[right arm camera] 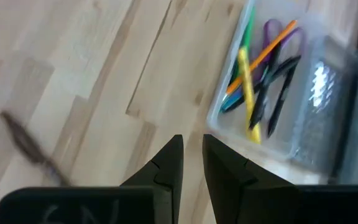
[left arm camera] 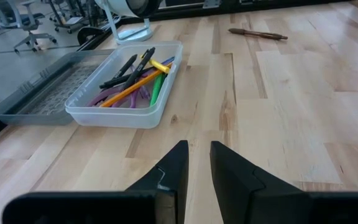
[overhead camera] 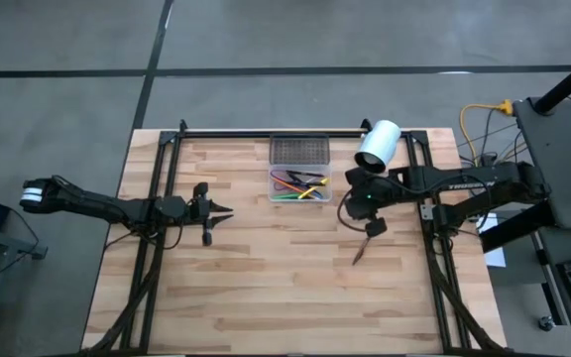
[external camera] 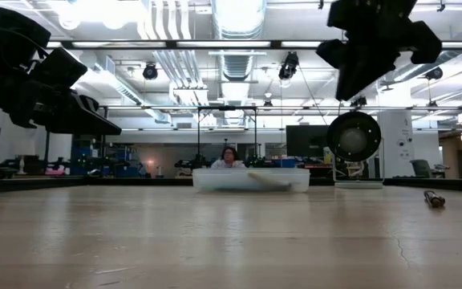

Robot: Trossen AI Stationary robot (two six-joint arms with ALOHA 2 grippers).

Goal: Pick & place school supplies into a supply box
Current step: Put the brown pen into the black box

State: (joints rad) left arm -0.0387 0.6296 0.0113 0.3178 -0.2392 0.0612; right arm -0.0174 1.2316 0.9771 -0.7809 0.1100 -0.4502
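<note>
The left arm reaches in from the left edge of the wooden table (overhead camera: 266, 297), stretched nearly level toward the middle, and its left gripper (overhead camera: 218, 211) hangs well above the boards, well to the left of the supply box (overhead camera: 300, 184). Its two dark fingers (left arm camera: 169, 177) stand close together with only a narrow slit between them, and nothing is held between them. The right arm comes in from the right side, bent at the elbow, with the right gripper (overhead camera: 353, 190) poised above the table just to the right of the box; its fingers (right arm camera: 166, 165) are likewise drawn nearly together with a thin gap and carry nothing. The clear box sits at the far middle of the table, its grey mesh-patterned part (overhead camera: 299, 151) lying on the far side. Inside lie a green pen (left arm camera: 156, 87), an orange stick (left arm camera: 129, 91), a yellow pencil (right arm camera: 247, 93), purple-handled scissors (right arm camera: 277, 32) and black pens (left arm camera: 129, 67), crossed over one another. One dark brown pen (overhead camera: 362, 249) lies alone on the bare wood, nearer than the right gripper and apart from the box. A white cylinder (overhead camera: 378, 145) rests at the far right, just beyond the right gripper.
</note>
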